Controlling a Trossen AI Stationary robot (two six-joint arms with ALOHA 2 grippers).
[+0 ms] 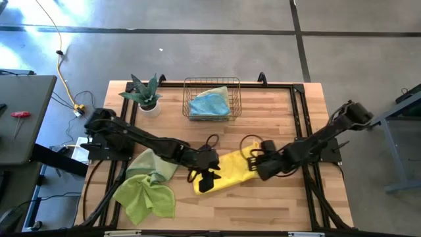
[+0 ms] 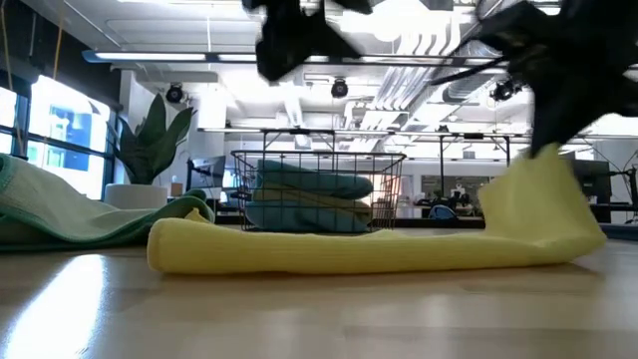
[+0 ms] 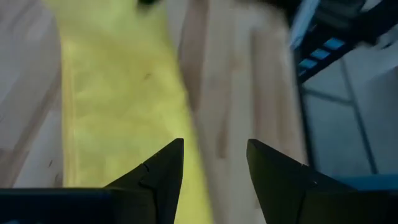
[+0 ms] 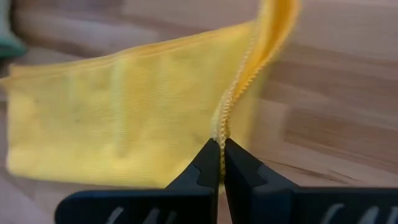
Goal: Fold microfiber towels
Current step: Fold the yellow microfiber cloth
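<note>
Floor: grey concrete w/ dark seams, glare patch at far left. Table: light wood planks, black frame along edges. Grey side table off table's left edge, red-handled tool on it. Yellow cable across floor. Low view: white ceiling w/ pipes, strip lights; bright windows at left; desks far back.

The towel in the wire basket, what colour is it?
Light blue. The towel lies folded in the wire basket, clearest in the high view.
</note>
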